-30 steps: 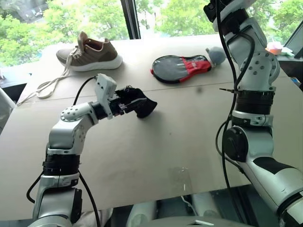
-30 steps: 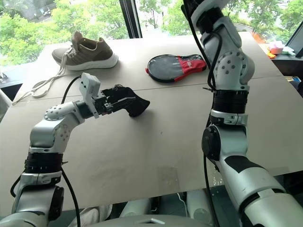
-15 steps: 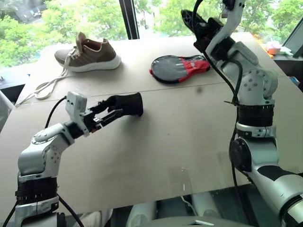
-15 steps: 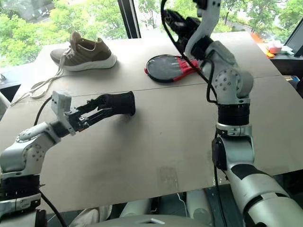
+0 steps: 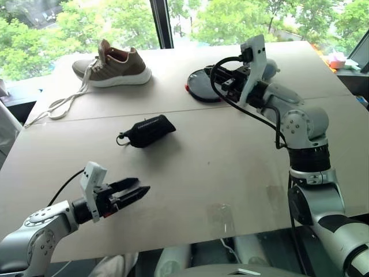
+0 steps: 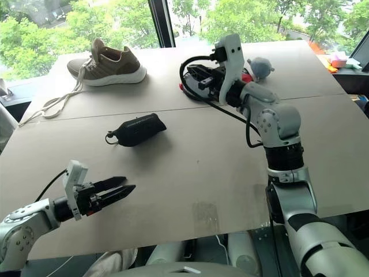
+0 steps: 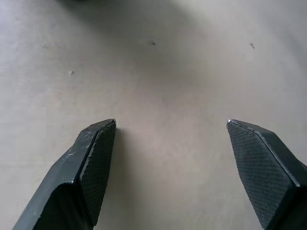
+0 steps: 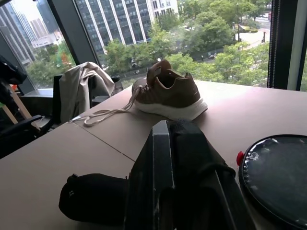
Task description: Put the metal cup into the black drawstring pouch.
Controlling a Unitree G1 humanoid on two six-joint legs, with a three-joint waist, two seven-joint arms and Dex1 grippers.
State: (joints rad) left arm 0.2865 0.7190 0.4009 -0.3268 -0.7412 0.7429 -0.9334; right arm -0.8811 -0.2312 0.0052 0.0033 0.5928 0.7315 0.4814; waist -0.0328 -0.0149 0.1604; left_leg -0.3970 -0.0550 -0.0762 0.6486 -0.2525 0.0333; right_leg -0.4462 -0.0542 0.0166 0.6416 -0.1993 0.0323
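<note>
The small black fabric drawstring pouch point(image 5: 149, 131) lies on its side near the middle of the pale beige tabletop point(image 5: 230, 167), bulging and closed at its cinched end, where a short loop of thin black cord point(image 5: 120, 139) rests on the surface; faint white lettering runs along its upper face. What fills the pouch cannot be seen through the fabric, and the metal cup's place cannot be told from these views. Nothing touches the pouch, and bare tabletop surrounds it on every side. Well behind it, toward the window, a brown knit sneaker with a white sole point(image 5: 112, 64) stands upright, its long pale laces point(image 5: 55, 107) trailing across the table toward the robot's left edge. To the far right of the pouch lies an oval black-and-red paddle case point(image 5: 202, 85), largely covered by the right arm in the head views, with a grey rounded soft object point(image 6: 260, 68) just behind it, too partly hidden to identify. The right gripper point(image 8: 184, 139) hangs above the paddle case, its two black fingers pressed together and empty. The left gripper point(image 5: 131, 192) hovers low over bare table at the near left, well apart from the pouch, its fingers point(image 7: 93, 158) spread wide and holding nothing.
</note>
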